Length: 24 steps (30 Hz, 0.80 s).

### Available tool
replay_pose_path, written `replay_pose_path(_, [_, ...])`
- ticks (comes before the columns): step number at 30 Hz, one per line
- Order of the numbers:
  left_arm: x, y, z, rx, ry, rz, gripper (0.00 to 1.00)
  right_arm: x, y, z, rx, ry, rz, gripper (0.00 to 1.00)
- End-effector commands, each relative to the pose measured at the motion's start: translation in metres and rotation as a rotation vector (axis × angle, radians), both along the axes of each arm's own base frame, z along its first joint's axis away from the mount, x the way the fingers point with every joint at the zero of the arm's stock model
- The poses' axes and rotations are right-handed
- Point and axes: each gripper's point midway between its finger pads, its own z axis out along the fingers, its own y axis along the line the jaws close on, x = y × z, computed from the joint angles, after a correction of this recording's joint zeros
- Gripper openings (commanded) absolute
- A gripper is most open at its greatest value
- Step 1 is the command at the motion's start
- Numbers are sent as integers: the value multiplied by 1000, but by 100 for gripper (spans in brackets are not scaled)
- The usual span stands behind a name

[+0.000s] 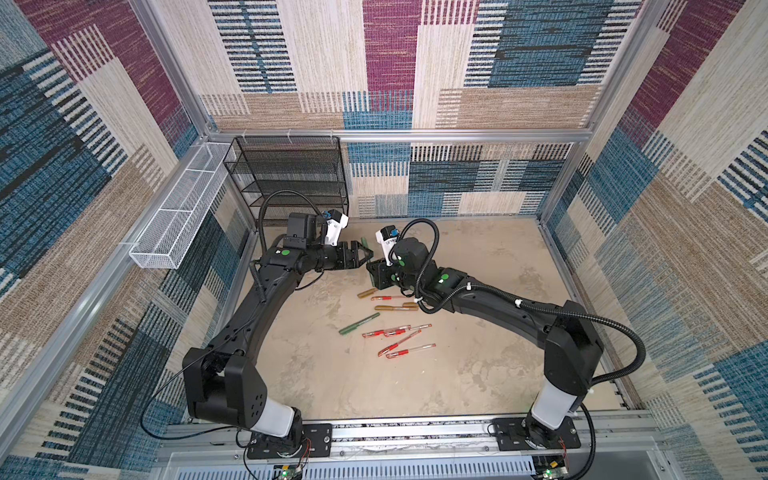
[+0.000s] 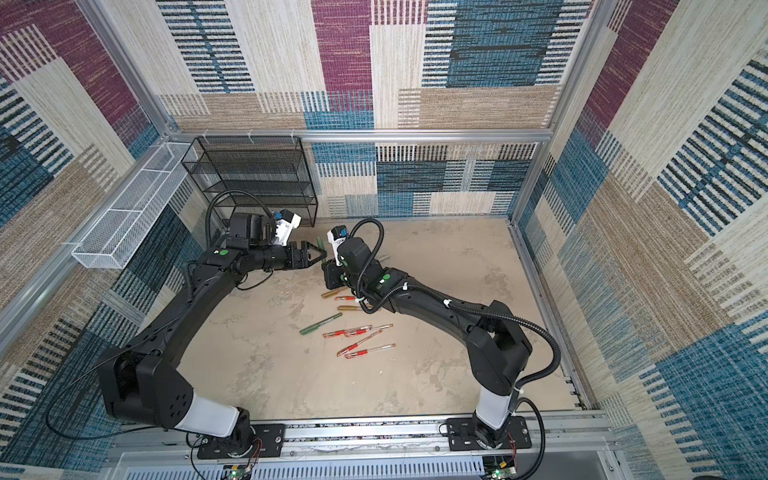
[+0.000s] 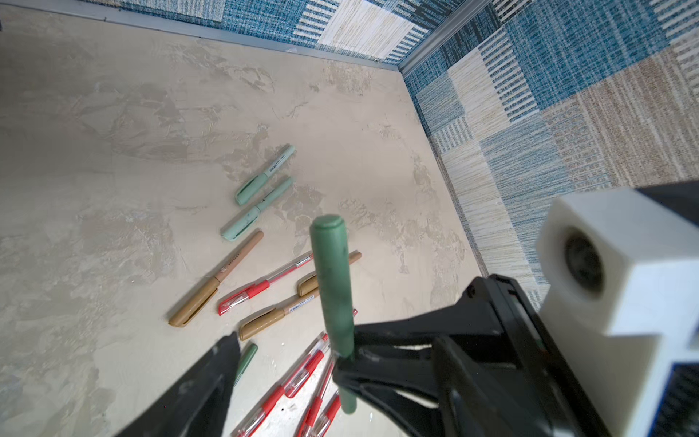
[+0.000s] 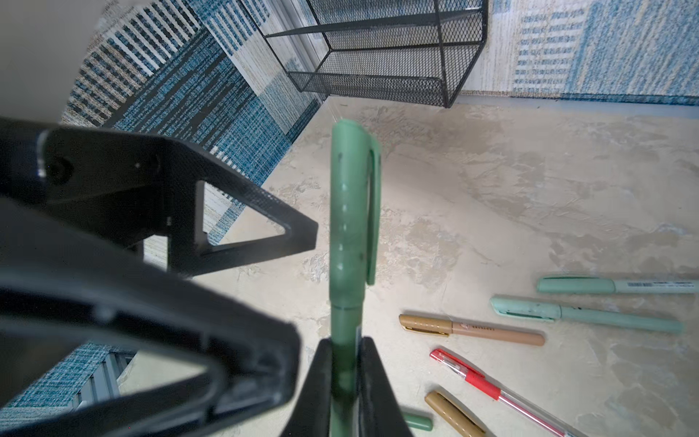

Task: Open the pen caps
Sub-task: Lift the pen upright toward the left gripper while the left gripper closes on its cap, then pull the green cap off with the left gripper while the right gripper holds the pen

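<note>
Right hand (image 4: 344,353): clamped on the barrel of the dark green pen (image 4: 343,325), just below the cap seam.
Dark green cap (image 4: 350,212): seated on that pen, sticking out past the right hand, held up off the bench (image 1: 478,332).
Left hand (image 4: 304,297): jaws apart, tips just beside the cap; I cannot tell whether they touch it.
Other pens (image 1: 399,332): capped, lying on the bench.

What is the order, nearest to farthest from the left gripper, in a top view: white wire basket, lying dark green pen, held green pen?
1. Held green pen, right by the left gripper's jaws.
2. Lying dark green pen, on the table, mid-floor.
3. White wire basket, on the left wall.
</note>
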Motion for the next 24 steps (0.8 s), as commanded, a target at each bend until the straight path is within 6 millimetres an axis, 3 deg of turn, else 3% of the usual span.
replay_pose_path(1, [10, -3, 5, -43, 28, 32, 68, 2, 7, 12, 36, -29, -6, 7])
replay_pose_path(6, [20, -5, 3, -35, 58, 35, 45, -1, 9, 11, 34, -26, 3, 7])
replay_pose_path(10, [20, -6, 6, -36, 45, 28, 29, -1, 8, 10, 29, -24, -1, 6])
replay_pose_path(15, [18, -4, 5, -26, 31, 34, 2, 0, 13, 9, 31, -21, 8, 6])
replay_pose_path(19, [14, -1, 9, -18, 12, 37, 0, -1, 14, 8, 33, -20, 16, 12])
replay_pose_path(24, [11, 0, 8, -15, 4, 37, 0, -1, 16, 4, 28, -12, 24, 34])
